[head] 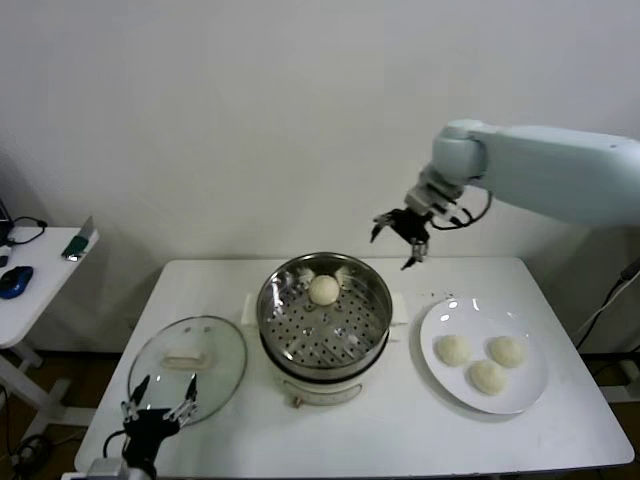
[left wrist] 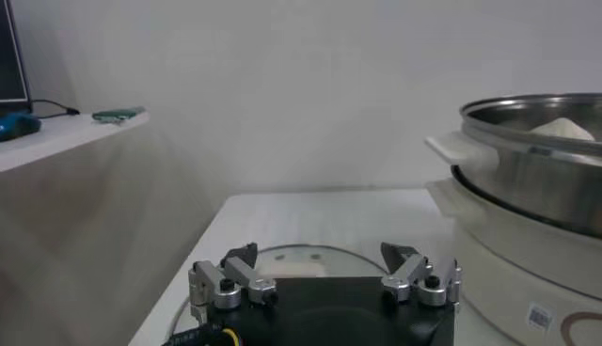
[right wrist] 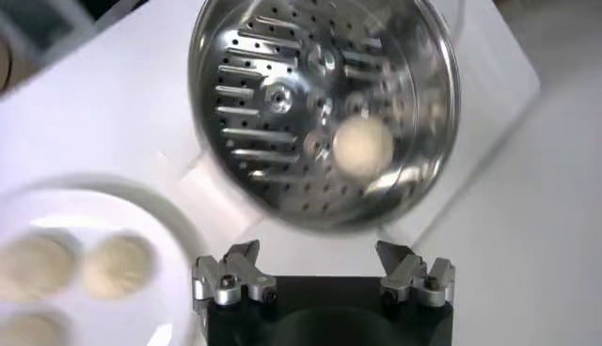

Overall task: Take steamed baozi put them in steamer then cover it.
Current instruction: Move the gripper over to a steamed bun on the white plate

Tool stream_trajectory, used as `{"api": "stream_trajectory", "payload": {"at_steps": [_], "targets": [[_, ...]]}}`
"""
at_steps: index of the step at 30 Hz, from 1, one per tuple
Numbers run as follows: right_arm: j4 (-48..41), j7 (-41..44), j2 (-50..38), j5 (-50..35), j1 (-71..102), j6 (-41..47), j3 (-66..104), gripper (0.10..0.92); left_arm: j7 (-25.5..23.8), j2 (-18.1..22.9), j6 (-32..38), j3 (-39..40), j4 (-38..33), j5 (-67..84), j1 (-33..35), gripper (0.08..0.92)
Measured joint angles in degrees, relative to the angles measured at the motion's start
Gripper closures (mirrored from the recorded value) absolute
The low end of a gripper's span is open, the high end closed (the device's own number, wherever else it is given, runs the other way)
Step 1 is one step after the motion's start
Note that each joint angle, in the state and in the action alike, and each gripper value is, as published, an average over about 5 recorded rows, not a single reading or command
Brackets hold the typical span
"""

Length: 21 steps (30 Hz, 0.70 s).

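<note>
The steel steamer [head: 330,352] stands mid-table on its cream pot base, with one baozi [head: 324,289] lying at the far side of its perforated floor. Three more baozi [head: 487,376] lie on the white plate [head: 522,402] to the right. My right gripper [head: 393,248] hangs open and empty in the air, above and behind the steamer's right rim; its wrist view looks down on the steamer [right wrist: 218,58] and that baozi [right wrist: 363,148]. The glass cover [head: 222,350] lies flat to the left of the pot. My left gripper [head: 158,404] hangs open above the cover's near edge [left wrist: 310,263].
A side table [head: 40,285] with a blue mouse [head: 15,281] stands off to the left. The white wall rises close behind the table. The table's front edge runs just below the left gripper.
</note>
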<state>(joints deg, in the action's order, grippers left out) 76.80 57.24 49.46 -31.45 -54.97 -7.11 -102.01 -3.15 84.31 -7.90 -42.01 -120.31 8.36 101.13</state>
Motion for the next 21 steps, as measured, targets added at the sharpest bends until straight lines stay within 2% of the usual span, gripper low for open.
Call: {"api": "stream_trajectory", "payload": {"at_steps": [10, 21], "targets": [[7.3, -4.1, -11.1, -2.6, -0.2, 13.2, -5.9, 0.203, 0.0, -0.1, 0.5, -0.3, -0.2, 0.5, 0.1, 0.177], [6.2, -7.6, -15.3, 0.8, 12.6, 20.2, 1.0, 0.203, 0.0, -0.6, 1.2, -0.9, 0.1, 0.9, 0.1, 0.177]]}}
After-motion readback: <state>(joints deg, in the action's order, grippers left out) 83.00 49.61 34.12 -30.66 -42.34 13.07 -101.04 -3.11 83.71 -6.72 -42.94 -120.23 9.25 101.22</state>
